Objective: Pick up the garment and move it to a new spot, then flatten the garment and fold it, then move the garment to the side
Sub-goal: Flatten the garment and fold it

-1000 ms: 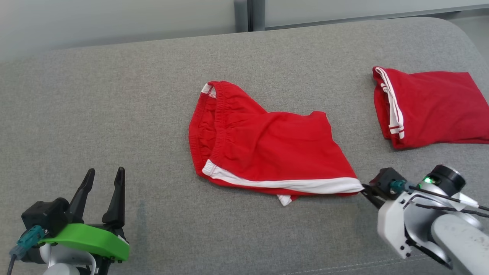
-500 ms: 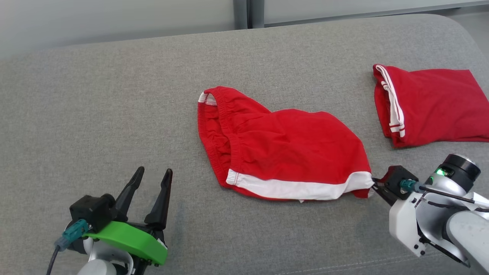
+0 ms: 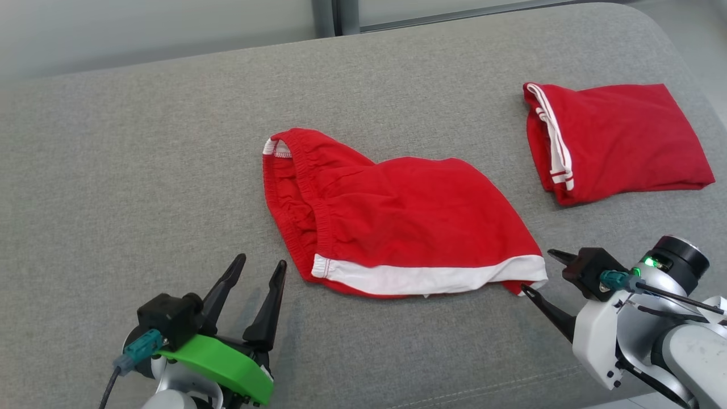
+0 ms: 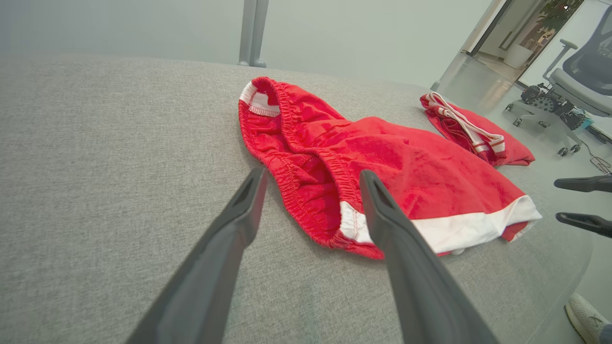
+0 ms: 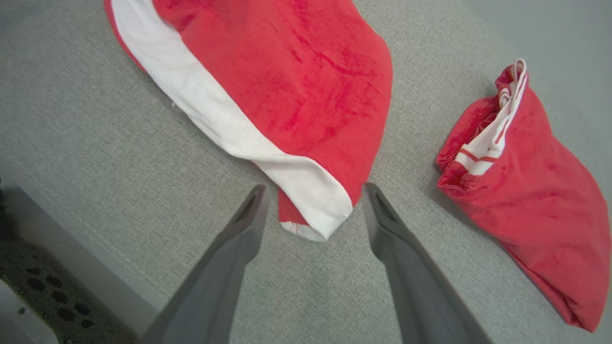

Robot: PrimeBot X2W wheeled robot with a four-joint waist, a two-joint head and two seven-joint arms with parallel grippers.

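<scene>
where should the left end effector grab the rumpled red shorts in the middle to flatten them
Probably the gathered waistband at the left end of the shorts, approached low from the robot's left: that thick elastic rim stands up off the grey cushion and faces the open left end effector.

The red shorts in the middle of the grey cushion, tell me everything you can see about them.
The red shorts look like soft knit cotton, with a gathered elastic waistband at the left and a white band along the near hem. They lie unfolded, loosely spread and a bit rumpled, on the grey cushion. The hem's right corner sits between the open fingers of the right gripper, not pinched.
</scene>
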